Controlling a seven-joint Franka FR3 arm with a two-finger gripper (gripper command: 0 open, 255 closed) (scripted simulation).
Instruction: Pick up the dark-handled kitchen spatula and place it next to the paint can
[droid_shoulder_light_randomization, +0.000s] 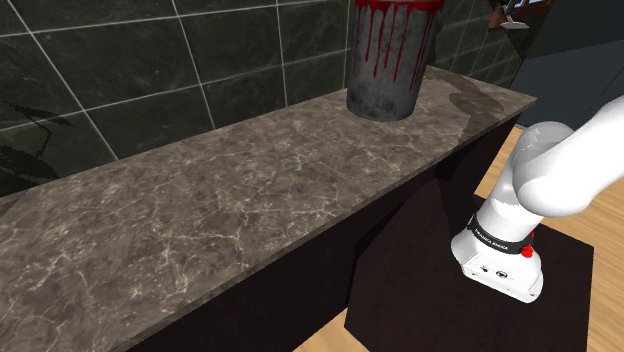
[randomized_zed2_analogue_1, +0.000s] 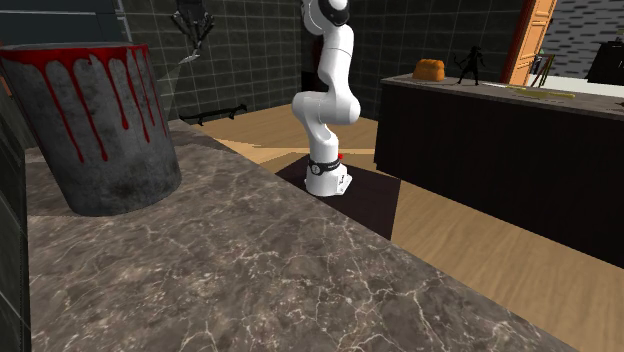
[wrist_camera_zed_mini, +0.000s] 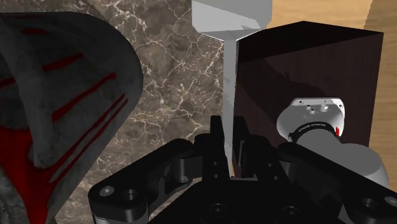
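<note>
My gripper (wrist_camera_zed_mini: 228, 137) is shut on the spatula (wrist_camera_zed_mini: 229, 16). Its thin grey shaft runs out from between the fingers (wrist_camera_zed_mini: 216, 135) to a pale grey blade, and the handle is hidden in the fingers. The grey paint can (wrist_camera_zed_mini: 57, 95), streaked with red drips, stands close beside the gripper on the marble counter (wrist_camera_zed_mini: 172, 76). In the second exterior view the gripper (randomized_zed2_analogue_1: 192, 25) hangs high in the air beyond the paint can (randomized_zed2_analogue_1: 95, 125), with the spatula (randomized_zed2_analogue_1: 187, 57) pointing down. The paint can (droid_shoulder_light_randomization: 392, 55) stands at the counter's far end in the shoulder view.
The long marble counter (droid_shoulder_light_randomization: 250, 220) runs along a dark tiled wall (droid_shoulder_light_randomization: 150, 60). My dark stand (droid_shoulder_light_randomization: 430, 290) sits against the counter's front edge. Across the wooden floor a second dark counter (randomized_zed2_analogue_1: 500, 150) carries a brown loaf-like thing (randomized_zed2_analogue_1: 432, 70) and a black figurine (randomized_zed2_analogue_1: 470, 65).
</note>
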